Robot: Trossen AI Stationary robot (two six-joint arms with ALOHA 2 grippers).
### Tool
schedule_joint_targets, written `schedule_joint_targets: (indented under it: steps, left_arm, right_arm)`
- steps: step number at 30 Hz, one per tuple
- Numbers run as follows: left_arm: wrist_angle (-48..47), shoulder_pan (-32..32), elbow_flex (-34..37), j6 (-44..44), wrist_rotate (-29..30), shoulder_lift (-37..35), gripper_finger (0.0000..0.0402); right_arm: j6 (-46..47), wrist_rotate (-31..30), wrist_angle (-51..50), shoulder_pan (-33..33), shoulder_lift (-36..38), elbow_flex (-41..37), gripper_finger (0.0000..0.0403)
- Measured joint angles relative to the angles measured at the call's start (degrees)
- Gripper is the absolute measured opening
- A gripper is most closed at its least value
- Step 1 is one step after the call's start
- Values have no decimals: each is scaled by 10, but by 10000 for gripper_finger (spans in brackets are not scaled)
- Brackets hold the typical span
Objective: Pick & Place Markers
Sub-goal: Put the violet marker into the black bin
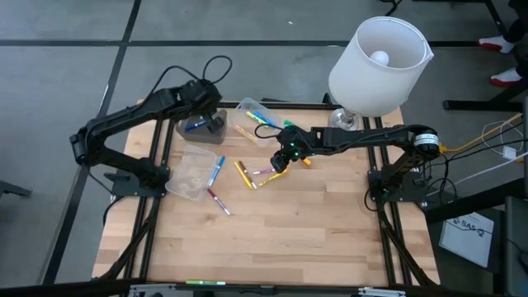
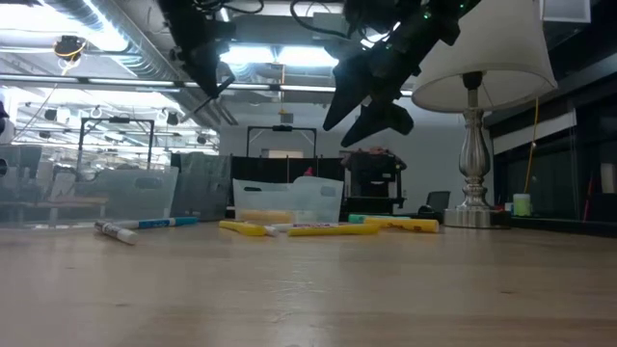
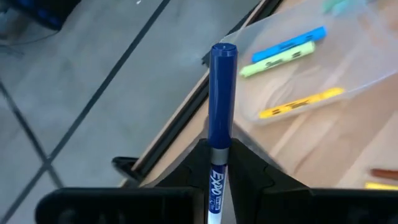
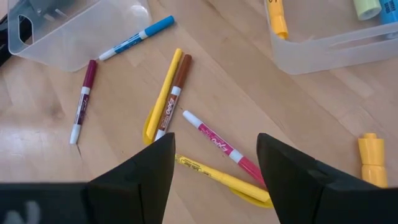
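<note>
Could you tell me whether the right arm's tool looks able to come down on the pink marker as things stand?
Probably yes. The right tool hangs open right above the pink marker, with nothing between them. The yellow marker under its tip could be caught along with it.

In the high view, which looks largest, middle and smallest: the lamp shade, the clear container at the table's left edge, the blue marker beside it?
1. Lamp shade, though nearer the camera, so unsure.
2. Clear container.
3. Blue marker.

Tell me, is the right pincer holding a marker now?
No, the right pincer stands open and empty above the pink marker lying on the table.
</note>
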State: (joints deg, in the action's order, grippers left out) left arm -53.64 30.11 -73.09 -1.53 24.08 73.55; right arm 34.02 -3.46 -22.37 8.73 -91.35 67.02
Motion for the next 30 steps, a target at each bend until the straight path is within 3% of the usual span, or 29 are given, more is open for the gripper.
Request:
schedule_joint_targets:
  steps: [20, 30]
  left_arm:
    - [-41, 32, -18, -30, -4, 82, 28]
    - [-30, 70, 38, -43, -37, 84, 28]
  right_arm:
    - [0, 0, 0, 0, 0, 0, 224]
    - [0, 0, 0, 0, 0, 0, 224]
